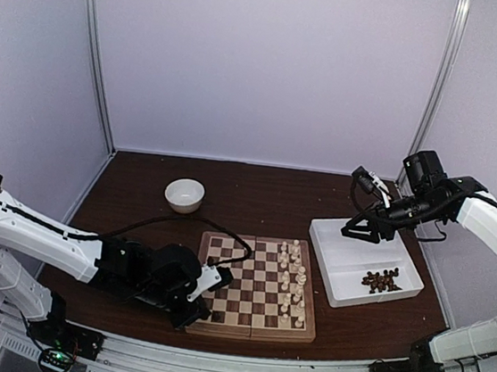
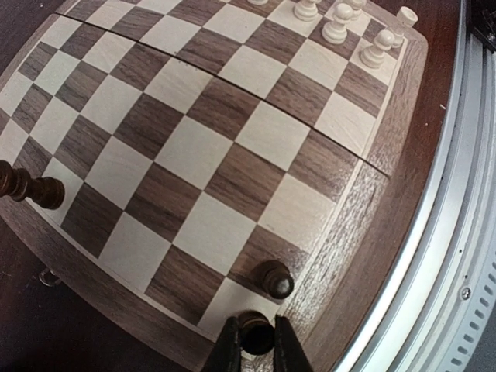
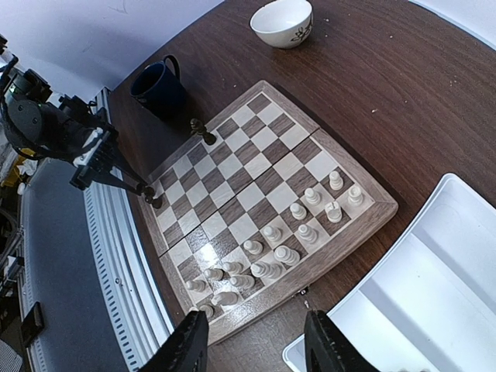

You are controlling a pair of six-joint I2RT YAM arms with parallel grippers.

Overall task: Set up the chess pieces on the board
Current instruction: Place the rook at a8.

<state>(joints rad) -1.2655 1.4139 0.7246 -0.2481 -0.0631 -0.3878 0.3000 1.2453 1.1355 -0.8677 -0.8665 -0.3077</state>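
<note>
From above, the board (image 1: 238, 289) lies on the counter (image 1: 266, 192), with cream pieces (image 1: 292, 281) ranked along its right side. The left claw (image 1: 192, 312) sits at the board's near left corner. The right claw (image 1: 362, 231) hovers over the white tray (image 1: 348, 262), where a heap of dark pieces (image 1: 380, 280) lies in its near right part.

Left wrist view: the left claw (image 2: 255, 341) is clamped on a dark piece (image 2: 256, 332) at the board's corner, and a second dark piece (image 2: 275, 279) stands just beside it.

Right wrist view: the right claw (image 3: 256, 345) has its fingers apart, with nothing between them.
</note>
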